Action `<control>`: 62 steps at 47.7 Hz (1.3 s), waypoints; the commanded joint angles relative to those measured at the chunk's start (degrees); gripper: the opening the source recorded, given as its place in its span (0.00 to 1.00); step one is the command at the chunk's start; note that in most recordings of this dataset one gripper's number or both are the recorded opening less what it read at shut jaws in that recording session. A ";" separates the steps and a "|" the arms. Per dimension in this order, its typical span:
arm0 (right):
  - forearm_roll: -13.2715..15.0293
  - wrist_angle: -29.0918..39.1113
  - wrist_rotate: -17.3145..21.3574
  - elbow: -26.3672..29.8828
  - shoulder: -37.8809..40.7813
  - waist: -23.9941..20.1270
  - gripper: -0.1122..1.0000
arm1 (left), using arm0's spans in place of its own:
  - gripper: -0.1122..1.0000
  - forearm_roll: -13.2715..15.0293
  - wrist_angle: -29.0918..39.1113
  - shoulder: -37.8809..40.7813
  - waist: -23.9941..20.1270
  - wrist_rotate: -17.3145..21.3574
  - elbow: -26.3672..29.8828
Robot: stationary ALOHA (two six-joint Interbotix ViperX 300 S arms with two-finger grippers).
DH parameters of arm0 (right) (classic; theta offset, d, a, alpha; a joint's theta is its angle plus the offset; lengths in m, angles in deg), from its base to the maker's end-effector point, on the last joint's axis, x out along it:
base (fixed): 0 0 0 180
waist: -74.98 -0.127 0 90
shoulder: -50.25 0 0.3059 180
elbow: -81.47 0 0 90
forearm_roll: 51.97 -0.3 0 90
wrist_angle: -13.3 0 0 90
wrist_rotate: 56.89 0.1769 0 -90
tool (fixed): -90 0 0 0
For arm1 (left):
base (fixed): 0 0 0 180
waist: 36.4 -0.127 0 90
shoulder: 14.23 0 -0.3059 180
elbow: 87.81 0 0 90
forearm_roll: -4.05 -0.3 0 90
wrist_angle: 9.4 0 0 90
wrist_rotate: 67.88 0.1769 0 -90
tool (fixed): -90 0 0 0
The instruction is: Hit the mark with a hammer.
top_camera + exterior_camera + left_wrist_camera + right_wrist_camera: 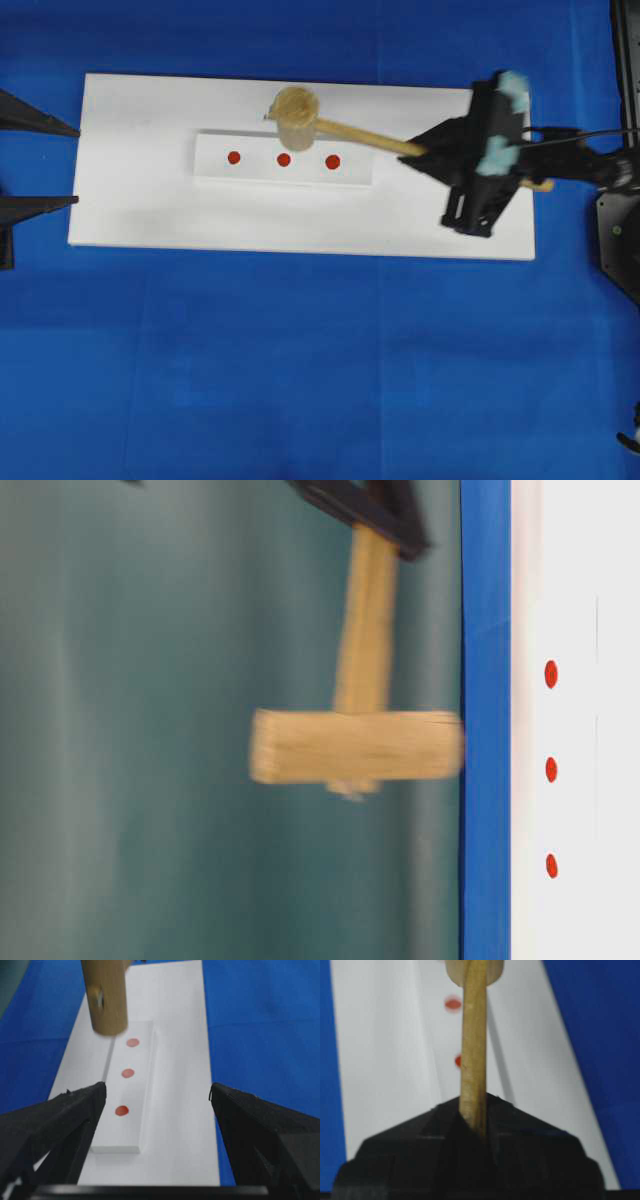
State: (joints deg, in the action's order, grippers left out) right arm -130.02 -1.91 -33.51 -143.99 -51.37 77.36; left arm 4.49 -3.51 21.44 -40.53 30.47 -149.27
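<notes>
Gripping the hammer (300, 118) handle: right gripper (420, 152), head at 12 o'clock above middle red mark (284, 159); left gripper (60, 165) wide, empty.

Bright blue tabletop (300, 360) under even light, a blurred grey-green wall (120, 720) behind it.

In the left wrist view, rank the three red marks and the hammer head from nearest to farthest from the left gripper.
From the left gripper, which is open:
1. Nearest red mark, lowest on the raised white strip.
2. Middle red mark, next up the strip.
3. Far red mark.
4. Hammer head, raised, left of the far mark.
</notes>
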 commanded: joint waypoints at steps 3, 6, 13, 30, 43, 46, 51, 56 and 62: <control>0.70 -0.53 -0.09 -1.93 -7.21 -0.26 0.12 | 0.84 0.18 -0.44 0.44 -0.18 0.00 0.53; 0.70 -0.44 -0.09 -2.90 -9.05 -0.18 0.12 | 0.84 0.09 -0.53 0.44 -0.18 0.00 0.53; 0.70 -0.26 -0.18 -4.13 -11.34 -0.26 0.12 | 0.84 0.09 -0.53 0.44 -0.18 0.00 0.53; -1.05 3.87 1.05 -7.03 -2.81 -0.53 0.12 | 0.84 0.09 -0.53 0.35 -0.18 -0.09 0.62; -7.82 4.92 3.34 -7.56 10.46 -1.58 0.12 | 0.84 0.09 -1.41 0.18 -0.18 -0.09 0.70; -7.73 3.78 3.43 -7.38 9.49 -1.76 0.12 | 0.84 0.18 -1.49 0.18 -0.18 -0.09 0.62; -7.21 1.85 3.34 -7.21 6.77 -1.85 0.12 | 0.84 0.09 -1.41 0.18 -0.18 -0.09 0.70; -6.24 1.23 3.08 -6.15 1.93 -2.11 0.12 | 0.84 0.09 -1.49 0.18 -0.18 -0.09 0.70; -3.34 1.23 2.99 -4.48 -4.22 -3.34 0.12 | 0.84 0.18 -1.58 0.18 -0.18 -0.09 0.70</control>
State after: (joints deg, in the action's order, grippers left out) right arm -135.38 -0.33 -30.35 -150.93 -51.20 75.07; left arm 4.49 -4.48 21.26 -40.53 30.47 -149.35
